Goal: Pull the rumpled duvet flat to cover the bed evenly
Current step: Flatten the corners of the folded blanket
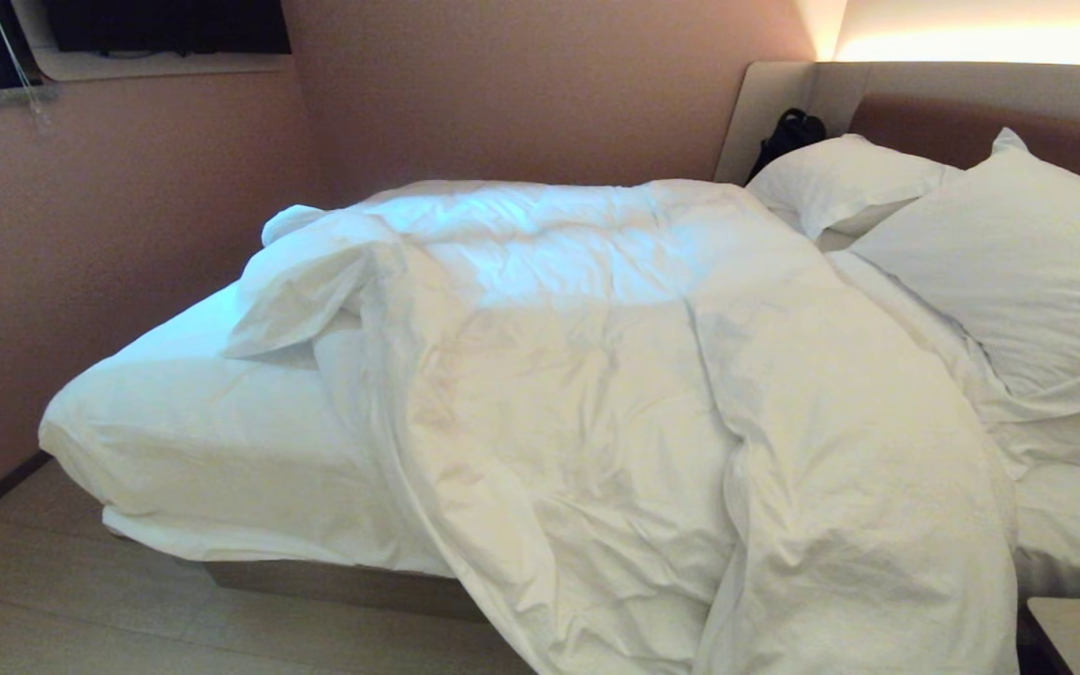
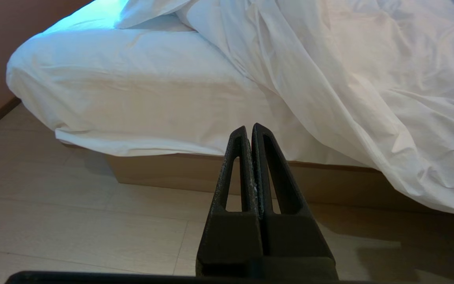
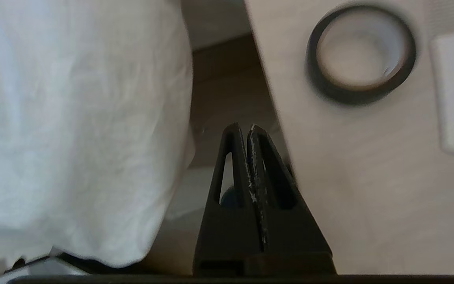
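The rumpled white duvet [image 1: 615, 394] lies bunched across the middle of the bed [image 1: 202, 412], its near edge spilling over the mattress side toward the floor; a corner is folded back at the far left. The left part of the mattress shows bare sheet. Neither arm appears in the head view. My left gripper [image 2: 249, 127] is shut and empty, low above the floor, pointing at the wooden base [image 2: 164, 169] below the bare sheet, with the duvet [image 2: 369, 79] hanging beside it. My right gripper [image 3: 242, 127] is shut and empty, between the hanging duvet [image 3: 73, 118] and a nightstand top [image 3: 369, 177].
Two white pillows [image 1: 1018, 262] lean on the padded headboard [image 1: 971, 103], with a black bag [image 1: 788, 131] in the corner. A pink wall [image 1: 81, 234] runs close along the bed's far-left side. A roll of black tape [image 3: 361, 53] lies on the nightstand [image 1: 1079, 628]. Pale floor [image 1: 81, 609] lies before the bed.
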